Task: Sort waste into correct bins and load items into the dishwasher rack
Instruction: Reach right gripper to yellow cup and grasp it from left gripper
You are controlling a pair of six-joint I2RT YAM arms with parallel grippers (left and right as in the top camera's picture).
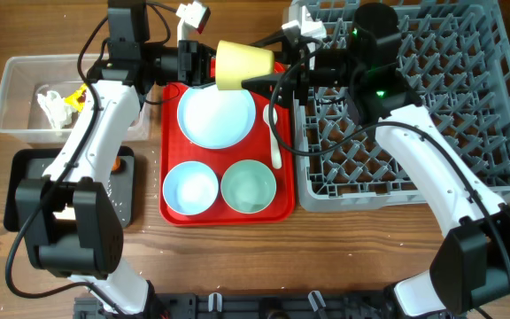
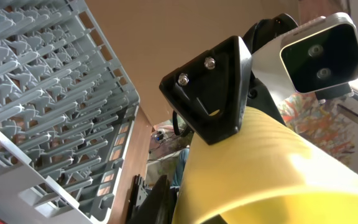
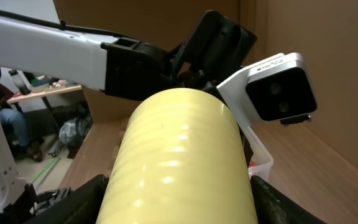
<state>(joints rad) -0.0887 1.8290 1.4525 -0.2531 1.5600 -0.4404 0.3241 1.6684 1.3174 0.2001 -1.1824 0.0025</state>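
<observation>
The yellow cup (image 1: 242,64) lies on its side in the air above the far edge of the red tray (image 1: 228,219), held between both grippers. My left gripper (image 1: 211,66) grips its wide rim end, one finger outside the wall (image 2: 191,205). My right gripper (image 1: 268,73) clamps the other end, with a finger on each side of the cup (image 3: 179,205). The cup takes up the lower right of the left wrist view (image 2: 260,168) and fills the right wrist view (image 3: 179,155). On the tray are the pale blue plate (image 1: 217,117), two bowls (image 1: 190,188) (image 1: 249,187) and the white spoon (image 1: 274,142).
The grey dishwasher rack (image 1: 450,97) (image 2: 42,93) stands right of the tray. The clear tub (image 1: 16,97) (image 3: 260,158) at far left holds white tissue (image 1: 50,105) and a yellow wrapper (image 1: 80,96). The black tray (image 1: 25,190) sits in front of it, with an orange carrot (image 1: 116,164).
</observation>
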